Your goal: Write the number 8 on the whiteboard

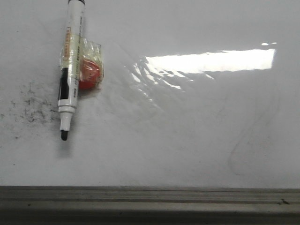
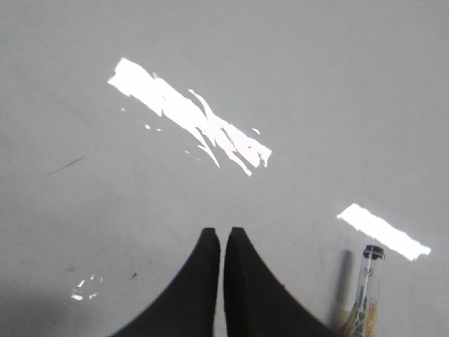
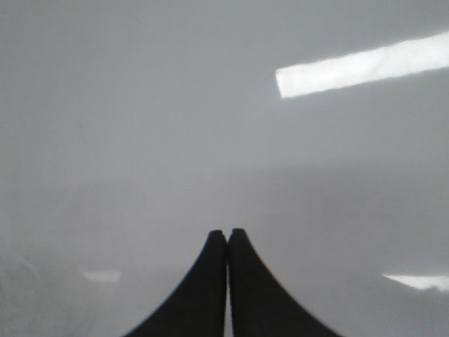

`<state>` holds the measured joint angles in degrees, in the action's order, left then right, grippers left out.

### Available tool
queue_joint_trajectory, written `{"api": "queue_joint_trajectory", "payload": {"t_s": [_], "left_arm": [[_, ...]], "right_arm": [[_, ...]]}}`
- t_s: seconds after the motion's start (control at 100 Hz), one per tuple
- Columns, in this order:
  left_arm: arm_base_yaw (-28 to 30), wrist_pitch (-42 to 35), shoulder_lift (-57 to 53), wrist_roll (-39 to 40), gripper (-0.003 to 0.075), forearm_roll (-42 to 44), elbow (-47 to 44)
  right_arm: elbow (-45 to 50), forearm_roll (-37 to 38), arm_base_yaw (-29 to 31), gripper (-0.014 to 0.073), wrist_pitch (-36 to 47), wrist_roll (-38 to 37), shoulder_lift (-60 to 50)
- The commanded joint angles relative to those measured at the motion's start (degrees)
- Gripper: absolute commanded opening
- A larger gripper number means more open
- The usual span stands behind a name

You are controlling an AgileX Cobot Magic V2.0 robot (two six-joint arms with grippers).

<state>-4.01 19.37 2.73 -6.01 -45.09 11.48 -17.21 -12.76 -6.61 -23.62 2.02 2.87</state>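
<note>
Two grippers, left gripper and right gripper, both clenched empty above the whiteboard, no number 8 drawn yet, so step is pre-grasp: next move needs opening on the uncapped marker lying upper-left.

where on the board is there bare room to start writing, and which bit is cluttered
The free stretch of the whiteboard runs right of the marker, below the wrinkled shiny patch and above the grey edge rail. The left side is crowded: marker, a taped red object, grey smudge specks.
</note>
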Motion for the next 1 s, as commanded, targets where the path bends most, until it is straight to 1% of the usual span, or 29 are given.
{"api": "queue_joint_trajectory", "payload": {"t_s": [0.0,0.1,0.13,0.17,0.2,0.24,0.25,0.27,0.32,0.39,0.43,0.5,0.7,0.84,0.99], "left_arm": [[0.2,1.4,4.3,-0.7,-0.002,6.1,5.0],[0.2,4.4,8.8,-0.7,-0.0016,12.0,8.2],[0.2,5.0,10.5,-0.7,-0.0006,12.9,9.0],[0.2,6.3,12.2,-1.0,0.0028,13.4,9.9],[0.2,7.3,13.8,-2.3,0.0064,13.5,10.6],[-0.4,8.4,15.1,-3.8,0.0136,13.5,11.3],[-0.6,8.4,15.6,-4.1,0.0163,13.5,11.4],[-1.1,8.4,16.2,-4.6,0.0191,13.5,11.6],[-2.7,8.4,17.3,-5.2,0.0307,13.5,11.8],[-5.9,8.3,18.5,-5.7,0.0407,13.7,12.0],[-8.1,8.6,19.3,-7.1,0.0417,13.7,12.0],[-12.1,8.9,21.0,-9.7,0.0407,13.7,12.0],[-22.2,6.2,29.3,-9.8,0.0396,9.4,12.3],[-29.3,1.3,36.4,-9.8,0.0396,7.8,13.6],[-36.1,-6.0,43.7,-9.7,0.0397,6.0,15.8]], "right_arm": [[-5.1,6.2,0.0,-0.0043,-1.1,0.4,3.7],[-8.0,7.4,0.0,-0.0041,-2.0,0.4,6.4],[-8.8,7.4,0.0,-0.004,-2.1,0.4,7.3],[-9.6,7.4,0.0,-0.0032,-2.1,0.4,8.0],[-10.3,7.4,0.0,-0.0008,-2.1,0.4,8.6],[-10.8,7.4,0.0,0.003,-2.1,0.4,9.3],[-11.0,7.4,0.0,0.0049,-2.1,0.4,9.5],[-11.1,7.4,0.0,0.008,-2.1,0.4,9.5],[-11.5,7.4,0.0,0.0164,-2.1,0.4,9.9],[-11.6,7.2,-0.5,0.0272,-2.1,0.4,10.1],[-11.6,7.2,-1.1,0.0319,-2.1,0.4,10.1],[-11.6,7.2,-2.4,0.0349,-2.1,0.4,10.4],[-11.6,7.2,-5.4,0.0347,-2.1,0.4,12.7],[-11.6,7.2,-5.6,0.0347,-2.0,0.4,14.2],[-11.6,7.2,-5.6,0.0347,-1.8,0.4,14.7]]}}
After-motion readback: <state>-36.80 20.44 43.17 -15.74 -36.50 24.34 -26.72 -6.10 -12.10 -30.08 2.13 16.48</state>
